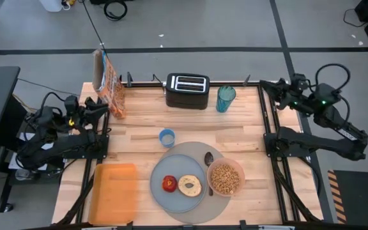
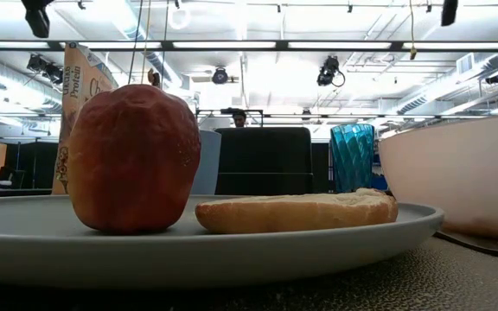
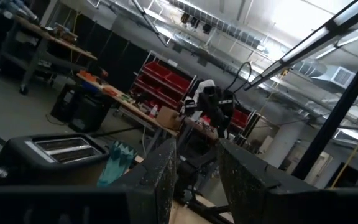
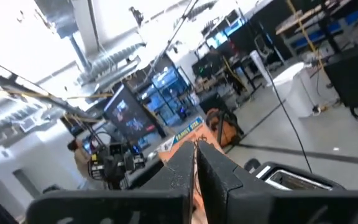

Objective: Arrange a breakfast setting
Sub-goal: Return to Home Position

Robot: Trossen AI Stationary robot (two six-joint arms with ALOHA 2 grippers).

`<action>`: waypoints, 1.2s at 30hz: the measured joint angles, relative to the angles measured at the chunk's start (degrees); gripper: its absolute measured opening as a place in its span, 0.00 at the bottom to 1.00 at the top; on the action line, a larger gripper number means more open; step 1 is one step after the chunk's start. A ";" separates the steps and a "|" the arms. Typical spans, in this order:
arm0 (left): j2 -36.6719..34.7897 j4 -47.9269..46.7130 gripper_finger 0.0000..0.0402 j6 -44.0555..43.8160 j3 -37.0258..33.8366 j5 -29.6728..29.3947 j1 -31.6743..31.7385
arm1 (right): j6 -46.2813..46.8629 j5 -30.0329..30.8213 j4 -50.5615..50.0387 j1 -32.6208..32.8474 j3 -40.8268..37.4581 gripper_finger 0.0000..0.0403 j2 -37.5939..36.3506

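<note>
Grey plate (image 1: pixel 177 167) with apple (image 1: pixel 169 184), bagel half (image 1: pixel 190 186), pink bowl (image 1: pixel 241 180) seemingly holding cereal (image 1: pixel 225 179)

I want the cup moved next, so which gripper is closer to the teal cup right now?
Right. The right gripper is up high to the right of the teal cup, at the table's right edge. The left gripper is across the table, by the orange bag.
</note>
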 joint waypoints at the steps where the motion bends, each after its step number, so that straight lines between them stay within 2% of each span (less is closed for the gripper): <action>1: 0.03 -0.13 0.31 0.04 -0.01 -0.12 0.00 | 0.00 0.54 0.35 0.00 -0.92 0.06 -1.29; 9: 0.09 0.89 0.31 -1.33 -2.86 0.45 -0.04 | 3.60 3.99 4.72 0.00 -11.04 0.03 -12.07; 16: 0.09 11.47 0.31 -5.63 -10.61 2.52 -0.07 | 7.92 6.73 5.88 0.00 -19.80 0.03 -20.97; 27: 0.09 22.48 0.31 -11.78 -22.35 3.01 -0.20 | 15.07 6.96 6.97 0.02 -27.40 0.03 -20.97; 33: 0.09 33.94 0.31 -21.52 -31.12 1.17 -0.15 | 14.85 12.69 9.19 0.02 -32.55 0.03 -20.97; 36: 0.24 31.41 0.31 -23.66 -31.78 0.67 -0.17 | 19.12 13.96 8.99 0.01 -35.92 0.03 -20.95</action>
